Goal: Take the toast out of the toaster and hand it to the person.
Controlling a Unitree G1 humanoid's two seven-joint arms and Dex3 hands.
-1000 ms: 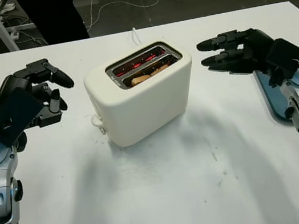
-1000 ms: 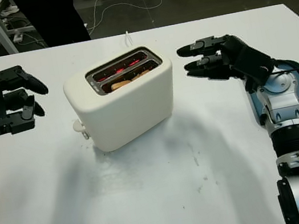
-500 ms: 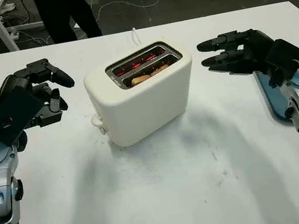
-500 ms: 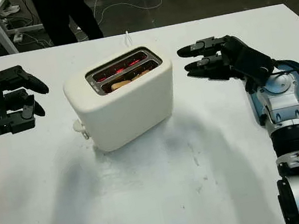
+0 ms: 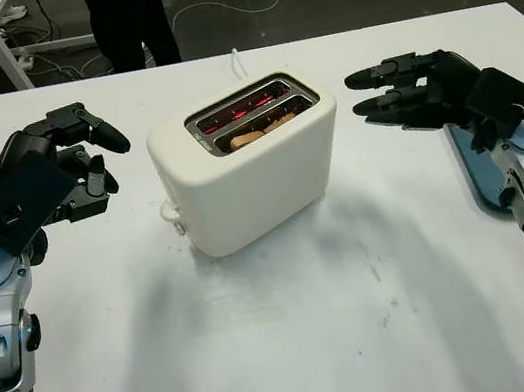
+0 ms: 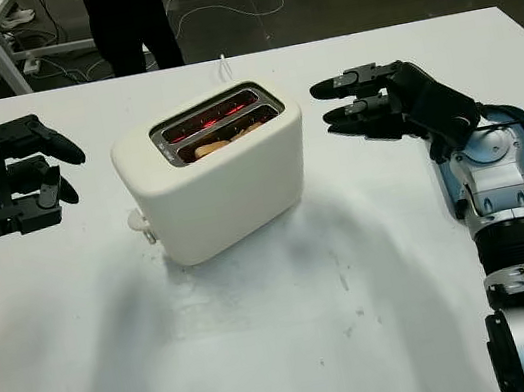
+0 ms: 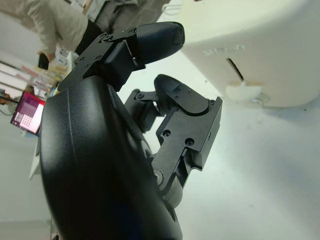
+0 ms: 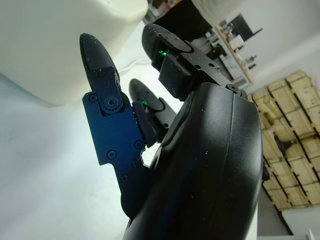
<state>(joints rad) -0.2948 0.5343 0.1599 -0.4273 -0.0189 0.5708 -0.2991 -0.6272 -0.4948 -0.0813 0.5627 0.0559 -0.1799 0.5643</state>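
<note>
A cream toaster (image 5: 248,163) was found near the middle of the white table (image 5: 296,332), its slots glowing red. The toast (image 5: 253,135) was seated low in the nearer slot. The left hand (image 5: 74,163) was held above the table to the toaster's left, empty, fingers partly curled. The right hand (image 5: 407,94) was positioned to the toaster's right, extended and grasping nothing. A person's dark legs (image 5: 132,21) were observed beyond the far edge.
</note>
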